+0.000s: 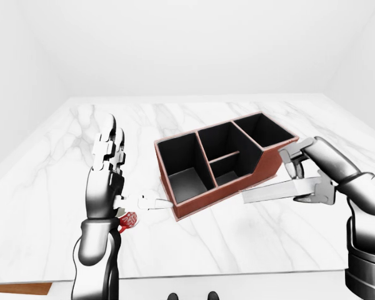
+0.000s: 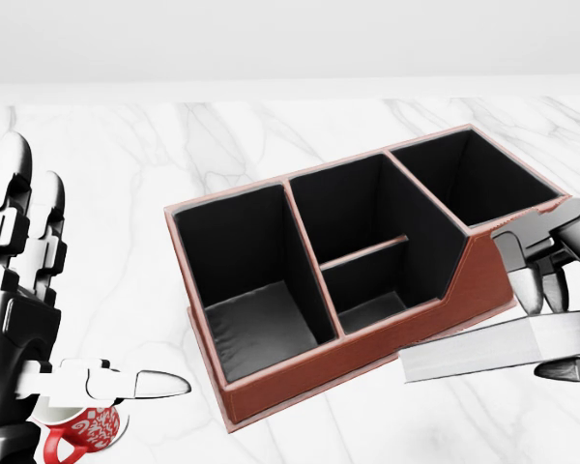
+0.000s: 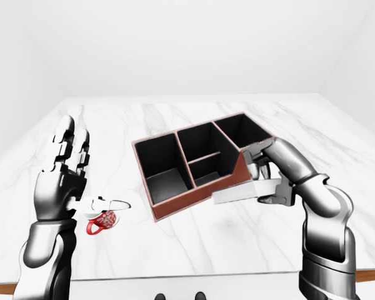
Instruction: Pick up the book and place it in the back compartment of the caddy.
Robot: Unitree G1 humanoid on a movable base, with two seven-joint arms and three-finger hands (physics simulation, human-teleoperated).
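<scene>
While clamping the book [image 2: 493, 350], right hand [image 2: 551, 280] hovers.

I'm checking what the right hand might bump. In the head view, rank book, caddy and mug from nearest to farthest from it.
1. Book: held in the right hand, lower right.
2. Caddy: just left of it, centre.
3. Mug: bottom left corner, under the left hand.

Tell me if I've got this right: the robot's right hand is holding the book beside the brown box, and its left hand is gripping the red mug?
Not quite. The right hand does hold the book beside the brown box, but the left hand is open, fingers spread, hovering above the red mug, as the right-eye view shows.
</scene>
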